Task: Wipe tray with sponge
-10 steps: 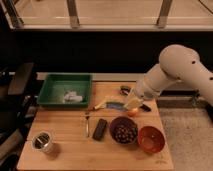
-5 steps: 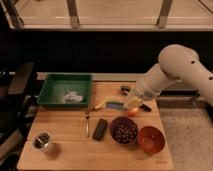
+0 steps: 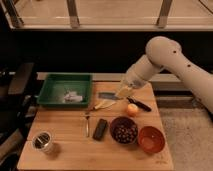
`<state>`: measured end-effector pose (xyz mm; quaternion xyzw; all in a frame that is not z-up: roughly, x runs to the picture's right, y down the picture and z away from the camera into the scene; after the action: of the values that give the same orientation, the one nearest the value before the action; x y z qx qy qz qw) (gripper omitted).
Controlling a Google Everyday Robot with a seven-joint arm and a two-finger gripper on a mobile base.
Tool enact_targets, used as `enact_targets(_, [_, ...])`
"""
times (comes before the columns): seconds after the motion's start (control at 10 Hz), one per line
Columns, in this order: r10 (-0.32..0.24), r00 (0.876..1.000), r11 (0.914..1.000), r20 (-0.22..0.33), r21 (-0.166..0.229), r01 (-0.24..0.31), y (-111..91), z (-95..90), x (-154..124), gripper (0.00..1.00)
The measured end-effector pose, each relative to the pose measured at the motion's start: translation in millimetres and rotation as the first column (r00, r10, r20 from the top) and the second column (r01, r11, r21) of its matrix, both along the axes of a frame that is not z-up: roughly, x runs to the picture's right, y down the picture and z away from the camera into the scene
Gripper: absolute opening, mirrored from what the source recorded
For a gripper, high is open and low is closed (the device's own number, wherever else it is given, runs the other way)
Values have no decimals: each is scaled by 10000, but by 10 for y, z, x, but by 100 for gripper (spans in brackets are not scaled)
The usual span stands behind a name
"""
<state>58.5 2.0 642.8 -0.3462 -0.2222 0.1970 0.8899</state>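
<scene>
The green tray sits at the table's back left, with a small white crumpled thing inside it. The teal-blue sponge hangs from my gripper above the table, just right of the tray. My gripper hangs high over the table at the sponge's right end, holding it. The white arm reaches in from the upper right.
A banana lies in front of the sponge, with an orange and a black-handled tool to its right. In front stand a fork, a black bar, a dark bowl, a red bowl and, front left, a metal cup.
My gripper has edged slightly left and back, carrying the sponge. Nothing else has moved.
</scene>
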Motion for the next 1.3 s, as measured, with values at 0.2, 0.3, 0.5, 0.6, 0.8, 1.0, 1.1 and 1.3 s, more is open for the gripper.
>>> enact_targets(0.2, [-124, 9983, 9998, 573, 164, 115, -229, 226, -336, 0])
enact_targets(0.3, [-219, 9961, 9996, 856, 223, 200, -300, 323, -523, 0])
enact_targets(0.5, [-469, 9883, 9987, 1450, 287, 432, -410, 525, -984, 0])
enact_targets(0.6, [-529, 9836, 9983, 1724, 323, 481, -441, 627, -1244, 0])
enact_targets(0.8, [-557, 9799, 9981, 1917, 351, 499, -457, 698, -1439, 0])
enact_targets(1.0, [-539, 9804, 9982, 1897, 346, 482, -456, 700, -1420, 0])
enact_targets(1.1, [-547, 9801, 9982, 1906, 347, 490, -455, 700, -1429, 0])
enact_targets(1.3, [-551, 9798, 9982, 1923, 349, 493, -455, 704, -1435, 0])
